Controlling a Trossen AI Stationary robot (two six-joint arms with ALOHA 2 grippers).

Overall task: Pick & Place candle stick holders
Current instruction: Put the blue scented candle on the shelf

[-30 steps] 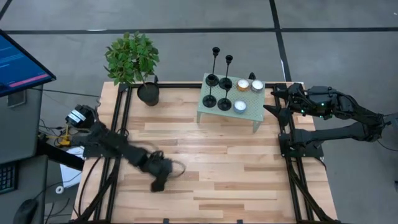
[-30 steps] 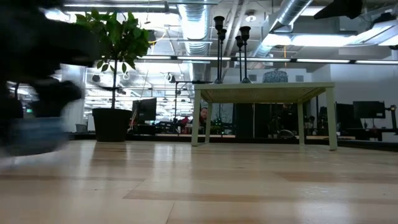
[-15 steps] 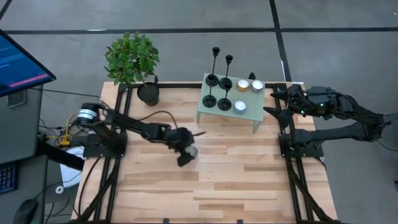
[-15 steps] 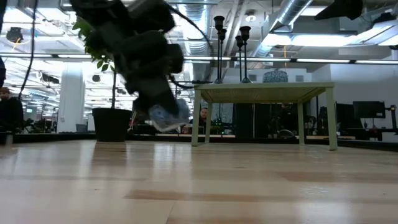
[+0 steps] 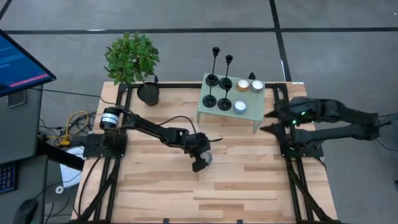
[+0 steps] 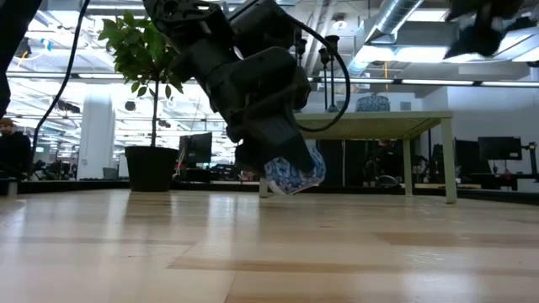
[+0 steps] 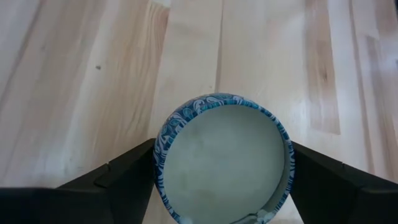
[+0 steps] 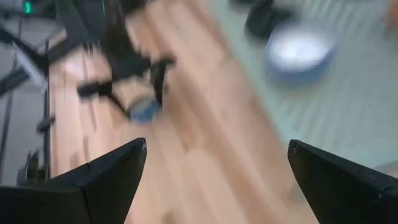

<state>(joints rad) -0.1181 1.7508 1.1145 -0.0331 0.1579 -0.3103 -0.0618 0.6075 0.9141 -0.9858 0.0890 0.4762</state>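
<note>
Left wrist view: left claw [image 7: 219,186] pinching a blue-patterned tealight [image 7: 222,158], carried from the table's 8 o'clock to centre. Right claw [image 8: 214,168] spread, now shifting at 3 o'clock. Candlesticks [image 5: 219,87] untouched on the small green table [image 5: 249,112], 1 o'clock; task under way.

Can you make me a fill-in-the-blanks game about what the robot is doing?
1. The left gripper holds a small round tealight holder with a ____ and white pattern.
2. The black candle stick holders stand on the small ____ table.
3. The right gripper holds ____.

Missing words: blue; green; nothing
</note>
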